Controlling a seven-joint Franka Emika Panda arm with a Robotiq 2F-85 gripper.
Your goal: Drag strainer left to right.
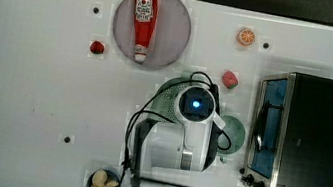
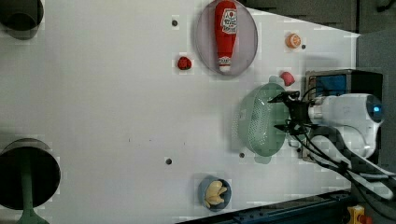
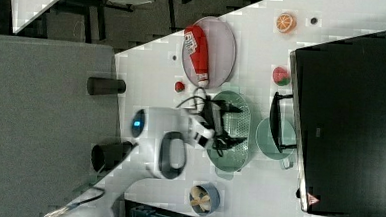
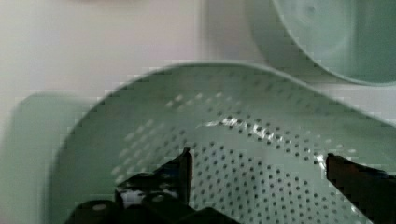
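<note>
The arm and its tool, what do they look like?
The arm has a glossy white shell with a glowing blue light at one end and a dark grey band. Black cables loop along it. The tool is black, with two slim, pointed fingers.

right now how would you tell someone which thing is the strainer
Start at the black toaster oven on the top view's right. Beside its door stands a round green mug; the strainer lies just past it, a larger pale green oval, its bottom dotted with holes.

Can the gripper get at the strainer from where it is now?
Probably yes: the gripper is open right above the strainer bowl, nothing between them. The mug sits close beside the rim.
</note>
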